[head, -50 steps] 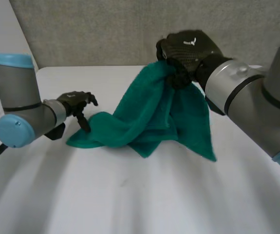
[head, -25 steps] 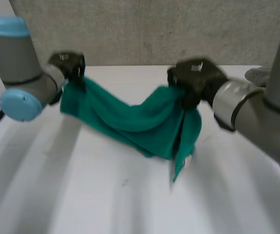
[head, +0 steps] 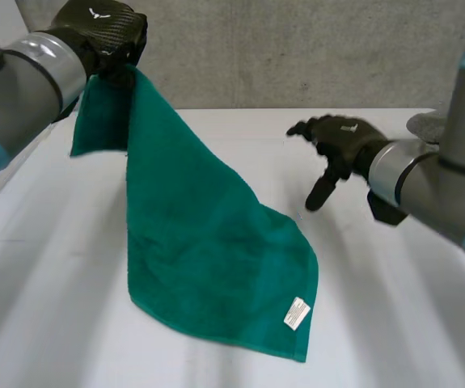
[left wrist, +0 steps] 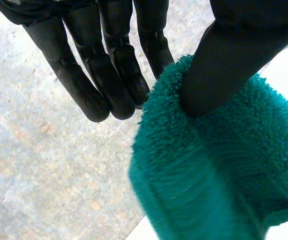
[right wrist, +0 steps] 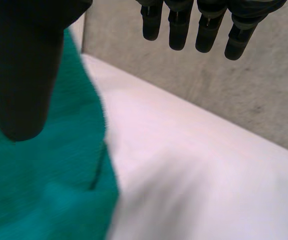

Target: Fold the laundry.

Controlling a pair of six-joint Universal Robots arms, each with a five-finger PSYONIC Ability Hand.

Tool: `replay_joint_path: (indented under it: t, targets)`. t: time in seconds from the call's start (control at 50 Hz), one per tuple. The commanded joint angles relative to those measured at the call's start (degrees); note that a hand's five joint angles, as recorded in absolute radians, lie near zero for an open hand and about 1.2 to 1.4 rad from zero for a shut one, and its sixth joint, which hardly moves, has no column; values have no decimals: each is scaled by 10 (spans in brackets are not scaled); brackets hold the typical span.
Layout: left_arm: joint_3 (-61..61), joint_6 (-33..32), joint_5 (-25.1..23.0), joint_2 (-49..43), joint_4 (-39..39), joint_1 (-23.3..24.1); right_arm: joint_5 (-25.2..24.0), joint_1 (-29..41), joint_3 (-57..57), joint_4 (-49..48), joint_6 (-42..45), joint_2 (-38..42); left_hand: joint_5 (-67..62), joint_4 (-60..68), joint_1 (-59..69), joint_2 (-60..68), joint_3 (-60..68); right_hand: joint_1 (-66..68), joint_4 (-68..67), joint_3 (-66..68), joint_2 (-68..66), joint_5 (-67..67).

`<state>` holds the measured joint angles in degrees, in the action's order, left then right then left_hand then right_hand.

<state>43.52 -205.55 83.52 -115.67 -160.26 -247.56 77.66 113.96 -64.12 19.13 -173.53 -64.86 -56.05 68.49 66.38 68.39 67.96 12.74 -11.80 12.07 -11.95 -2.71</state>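
White table (head: 402, 323): green terry towel (head: 208, 242) hangs from far left, its low end lying near centre. I judge it soft, light, limp; best taken at a free corner. Left hand (head: 107, 36) pinches a top corner, thumb against fingers. Right hand (head: 341, 141) spread, empty. White label (head: 297, 313) by the near corner.

A white table (head: 394, 323) fills the foreground under soft, even light. Behind its far edge stands a grey, speckled wall (head: 297, 48), perhaps concrete or felt board. Near the table's far right edge lies 1 small grey shape (head: 423, 125), too indistinct to name.
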Motion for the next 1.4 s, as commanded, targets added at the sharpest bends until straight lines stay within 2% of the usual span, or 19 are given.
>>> replay_joint_path:
  t: [0.02,0.12,0.2,0.22,0.28,0.3,0.32,0.36,0.42,0.52,0.64,0.74,0.86,0.96,1.12,1.14,1.2,1.3,1.4]
  targets:
    - [119,-24,-39,120,-19,11,-61,12,141,-4,-1,153,-139,115,136,116,120,-27,18,-21,20,27]
    - [163,-39,-51,169,-38,14,-87,43,225,-4,22,257,-139,115,136,116,120,-27,18,-21,20,27]
    - [185,-48,-56,192,-58,9,-80,61,294,-5,39,333,-139,115,136,116,120,-14,5,-8,6,14]
    - [191,-49,-59,194,-64,5,-68,65,319,-6,43,357,-139,115,136,116,120,98,-107,104,-106,-98]
    - [194,-49,-65,193,-67,-7,-44,70,355,-10,50,389,-139,115,136,116,120,283,-293,290,-291,-283]
    - [193,-49,-67,188,-68,-16,-24,70,379,-16,55,405,-139,115,136,116,120,535,-545,542,-543,-536]
    - [191,-49,-68,185,-70,-20,-12,68,391,-22,57,410,-139,115,136,116,120,671,-681,678,-679,-672]
    - [188,-52,-69,172,-71,-27,24,65,418,-35,64,413,-139,115,136,116,120,673,-682,679,-680,-673]
    - [140,-55,-62,121,-100,-43,117,44,471,-81,85,376,-139,115,136,116,120,673,-682,679,-680,-673]
    - [15,-52,-12,62,-152,-58,143,10,437,-180,99,257,-139,115,136,116,120,673,-682,679,-680,-673]
    - [-57,-42,19,37,-189,-48,127,-19,266,-273,78,122,-139,115,136,116,120,673,-682,679,-680,-673]
    - [-20,-42,25,23,-185,-24,93,-33,147,-295,78,74,-139,115,136,116,120,673,-682,679,-680,-673]
    - [103,-42,34,-10,-189,-13,56,-46,23,-283,79,76,-139,115,136,116,120,673,-682,679,-680,-673]
    - [204,-44,42,-86,-203,-13,36,-55,-68,-277,108,130,-139,115,136,116,120,673,-682,679,-680,-673]
    - [249,-43,57,-163,-182,2,34,-73,-119,-225,195,163,-138,114,135,115,119,673,-682,679,-680,-673]
    - [250,-41,56,-161,-176,6,31,-73,-119,-216,200,160,-98,74,95,75,79,673,-682,679,-680,-673]
    - [251,-35,47,-145,-145,16,30,-78,-117,-178,202,127,162,-186,-165,-185,-181,327,-336,334,-335,-327]
    - [250,-29,52,-126,-124,12,32,-77,-96,-142,207,86,329,-354,-333,-353,-348,202,-211,208,-210,-202]
    - [260,-20,60,-105,-119,-16,22,-80,-63,-86,250,79,358,-383,-361,-382,-377,181,-191,188,-189,-182]
